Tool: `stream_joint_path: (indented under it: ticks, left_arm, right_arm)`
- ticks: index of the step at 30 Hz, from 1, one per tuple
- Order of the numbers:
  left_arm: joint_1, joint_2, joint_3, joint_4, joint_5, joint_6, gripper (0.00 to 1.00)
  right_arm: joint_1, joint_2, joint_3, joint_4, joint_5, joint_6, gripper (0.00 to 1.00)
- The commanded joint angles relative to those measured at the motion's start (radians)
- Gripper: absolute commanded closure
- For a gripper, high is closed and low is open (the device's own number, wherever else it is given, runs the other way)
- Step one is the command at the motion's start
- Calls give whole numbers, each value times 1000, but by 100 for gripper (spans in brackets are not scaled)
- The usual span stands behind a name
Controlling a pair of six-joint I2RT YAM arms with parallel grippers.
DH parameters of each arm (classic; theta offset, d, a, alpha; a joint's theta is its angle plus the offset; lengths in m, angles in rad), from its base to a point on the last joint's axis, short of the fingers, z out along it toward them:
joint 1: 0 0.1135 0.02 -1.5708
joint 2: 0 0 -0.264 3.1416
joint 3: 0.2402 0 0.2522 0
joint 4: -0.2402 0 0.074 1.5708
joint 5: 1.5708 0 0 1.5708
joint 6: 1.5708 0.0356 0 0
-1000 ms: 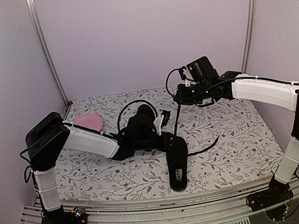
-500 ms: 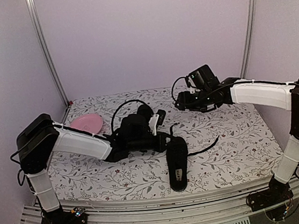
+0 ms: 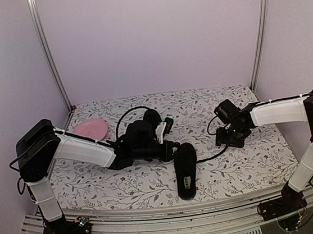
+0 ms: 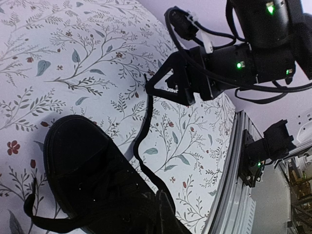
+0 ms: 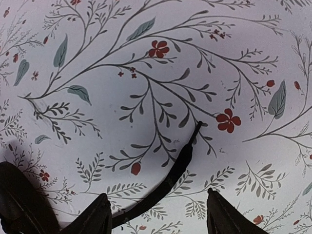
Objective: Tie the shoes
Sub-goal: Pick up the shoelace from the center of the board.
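The right gripper (image 5: 157,202) hangs low over the bench (image 3: 252,162), far to the right of the pink round plate (image 3: 91,127), with its fingers spread. The free end of a thin black lace (image 5: 175,170) lies flat on the floral cloth between them, touching neither finger. From there the lace runs back toward the plate's side to the slim black flat shoe (image 3: 186,170). The shoe lies lengthwise on the bench, to the right of the plate and nearer the arm bases than the plate is. The left gripper (image 3: 170,147) sits between the plate and the shoe, right at the shoe's far, laced end. Its fingers are pressed together, but the views do not show whether a lace is pinched between them. Only this one shoe is clearly visible.
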Motion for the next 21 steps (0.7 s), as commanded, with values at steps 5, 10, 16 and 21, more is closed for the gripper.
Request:
stream_joint_path:
  ticks: [5,10,16,21]
  left_arm:
    - [-9,-12,-8,-6,30,8,100]
    - [-9,-13,-11,1,31,3,100]
    - [-9,-16,-12,10,42,23,100]
    - [-6,0,18,6,113,83,100]
  right_arm:
    - [1,140,57,-7,49,42,43]
    - [1,207,82,-3,51,37,58]
    - [0,205,59,12,49,55,98]
    - [1,52,37,109,27,25,98]
